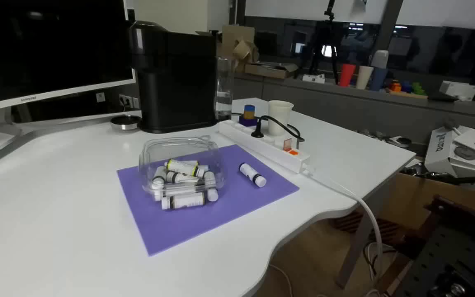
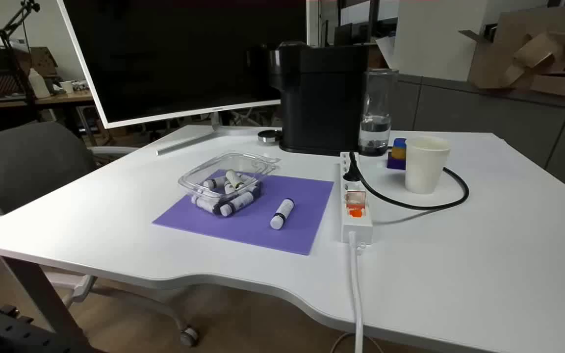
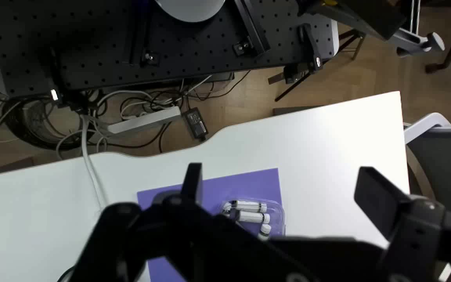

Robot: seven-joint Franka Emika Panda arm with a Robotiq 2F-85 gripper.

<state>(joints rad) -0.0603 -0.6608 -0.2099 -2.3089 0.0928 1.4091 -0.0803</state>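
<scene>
In the wrist view the tool [image 3: 282, 192] is wide: its two fingers [image 3: 380, 205] stand well apart, over the desk [image 3: 339, 149]. In the space seen between them there is a clear plastic box [image 3: 276, 212], which stands on a purple sheet [image 3: 245, 184] near the curved edge of the desk. Several white tubes [image 1: 184, 201] with dark bands lie heaped in this box. A single tube [image 2: 282, 214] lies outside it, on the sheet, at the side toward the power strip [image 2: 356, 230]. The white cable [image 2: 355, 289] of this strip passes over the curved edge. On the strip's other side stands a paper cup [image 2: 425, 164]. Farther from the curved edge are a black coffee machine [image 1: 175, 82] and a monitor [image 1: 56, 53].
</scene>
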